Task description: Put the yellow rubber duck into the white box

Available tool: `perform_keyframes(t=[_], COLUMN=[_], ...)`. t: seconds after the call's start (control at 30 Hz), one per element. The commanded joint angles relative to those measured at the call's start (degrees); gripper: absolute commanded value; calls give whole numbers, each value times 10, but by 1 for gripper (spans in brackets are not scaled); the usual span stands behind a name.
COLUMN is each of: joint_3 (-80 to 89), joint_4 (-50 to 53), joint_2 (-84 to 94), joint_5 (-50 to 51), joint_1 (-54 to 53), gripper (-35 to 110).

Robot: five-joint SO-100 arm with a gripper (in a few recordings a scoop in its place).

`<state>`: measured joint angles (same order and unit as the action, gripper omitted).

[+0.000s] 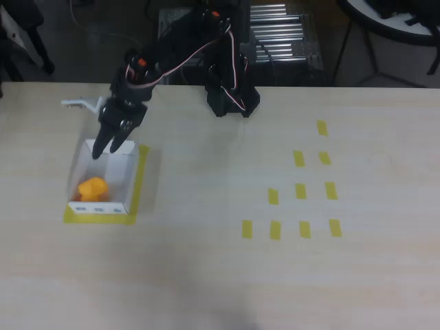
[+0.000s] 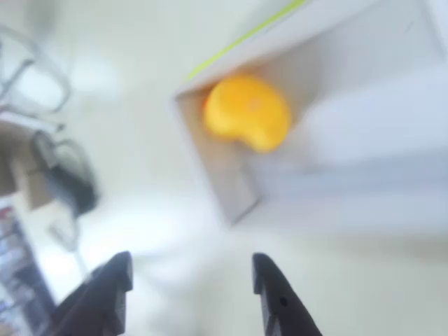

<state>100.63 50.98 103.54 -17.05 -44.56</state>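
Well, the small rounded yellow-orange rubber duck (image 1: 92,189) is sitting inside the rectangular open-top white cardboard box (image 1: 130,180), toward the box's left side in the overhead view and nearer the short wall facing the camera; in the wrist view the duck (image 2: 248,112) is lying blurred against a corner of the box (image 2: 224,185), touching the walls there; the black two-finger gripper (image 1: 110,146) is hanging over the far short wall of the box, its fingers spread apart with nothing between them, well clear of the duck; in the wrist view the two dark fingertips (image 2: 115,276) are showing at the bottom edge with pale table between them; the box is resting on a flat yellow tape patch (image 1: 139,185) that is peeking out along its right and near edges; off to the right, small yellow tape rectangles (image 1: 300,191) are lying in rows on the light wooden table (image 1: 206,275), well apart from the box.
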Motion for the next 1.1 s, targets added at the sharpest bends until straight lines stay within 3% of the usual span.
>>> perform_keyframes(t=[0.0, 0.23, 0.43, 0.83, 1.07], joint_3=[-97, -69, 48, 395, 479], joint_4=[112, 229, 256, 126, 118], joint_2=[159, 304, 415, 602, 676], joint_5=[39, 86, 188, 250, 234], joint_1=[42, 118, 233, 388, 423], gripper=[23, 23, 24, 13, 1])
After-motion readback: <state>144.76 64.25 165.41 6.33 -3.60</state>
